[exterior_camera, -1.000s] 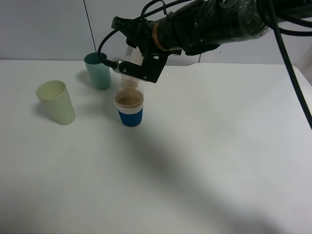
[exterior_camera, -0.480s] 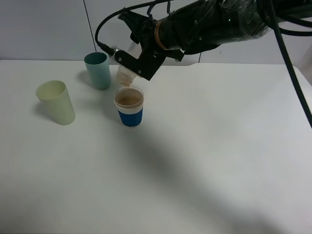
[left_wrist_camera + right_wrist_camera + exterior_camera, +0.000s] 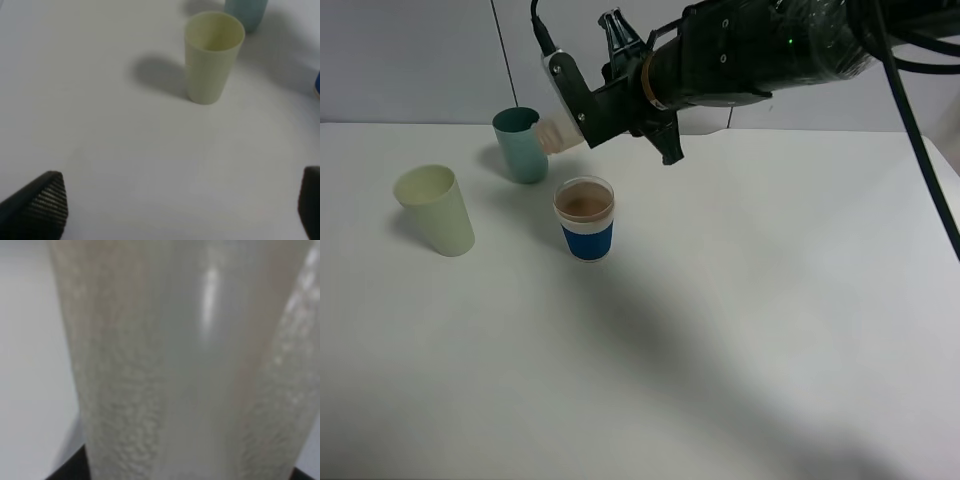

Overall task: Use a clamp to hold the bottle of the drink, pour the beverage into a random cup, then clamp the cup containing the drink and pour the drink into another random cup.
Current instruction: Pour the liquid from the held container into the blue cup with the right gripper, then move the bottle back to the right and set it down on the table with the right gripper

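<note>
My right gripper [image 3: 576, 108] hangs above and just behind the blue-sleeved cup [image 3: 587, 222] and is shut on the bottle [image 3: 557, 134]. The bottle lies roughly level, its neck pointing left toward the teal tumbler. Close up, the bottle [image 3: 185, 360] fills the right wrist view with its translucent, milky wall. Tan beverage [image 3: 585, 206] sits in the blue-sleeved cup. The pale yellow-green tumbler [image 3: 436, 210] stands upright at the left, and the same tumbler [image 3: 213, 56] shows empty ahead of my left gripper [image 3: 175, 210]. That gripper is open, well above the table and holding nothing.
A teal tumbler [image 3: 521, 145] stands at the back, behind the blue-sleeved cup, and its base [image 3: 245, 11] shows in the left wrist view. The white table [image 3: 750, 330] runs wide to the right and front. A grey wall rises behind.
My right gripper has turned the bottle up from its steep downward tilt over the blue-sleeved cup to about level, lifting it up and back. The cups have not moved.
</note>
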You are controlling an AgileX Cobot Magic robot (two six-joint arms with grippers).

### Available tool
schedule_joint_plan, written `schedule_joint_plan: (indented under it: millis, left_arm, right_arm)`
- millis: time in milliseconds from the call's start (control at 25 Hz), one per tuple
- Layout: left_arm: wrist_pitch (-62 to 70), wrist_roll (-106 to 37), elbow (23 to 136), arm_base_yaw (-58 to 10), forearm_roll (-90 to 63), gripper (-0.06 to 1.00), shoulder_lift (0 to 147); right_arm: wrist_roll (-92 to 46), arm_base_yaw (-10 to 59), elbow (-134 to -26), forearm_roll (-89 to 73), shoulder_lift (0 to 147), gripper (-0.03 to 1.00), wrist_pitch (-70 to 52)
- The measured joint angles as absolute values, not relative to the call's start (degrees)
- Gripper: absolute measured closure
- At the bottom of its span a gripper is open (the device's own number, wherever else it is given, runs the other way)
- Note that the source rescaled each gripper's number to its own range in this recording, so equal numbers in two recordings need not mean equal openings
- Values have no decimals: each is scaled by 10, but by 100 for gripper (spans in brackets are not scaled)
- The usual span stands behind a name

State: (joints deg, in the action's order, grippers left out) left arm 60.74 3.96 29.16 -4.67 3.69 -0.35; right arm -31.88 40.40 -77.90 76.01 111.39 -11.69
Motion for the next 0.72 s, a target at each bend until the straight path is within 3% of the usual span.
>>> schedule_joint_plan:
  millis: [40, 720]
  left_arm:
    - [607, 40, 292, -47, 37, 17, -4]
    - [607, 40, 292, -47, 37, 17, -4]
  right_arm:
    - [-318, 404, -779, 649, 1114, 95, -119]
    - [-314, 313, -779, 207, 1114, 95, -105]
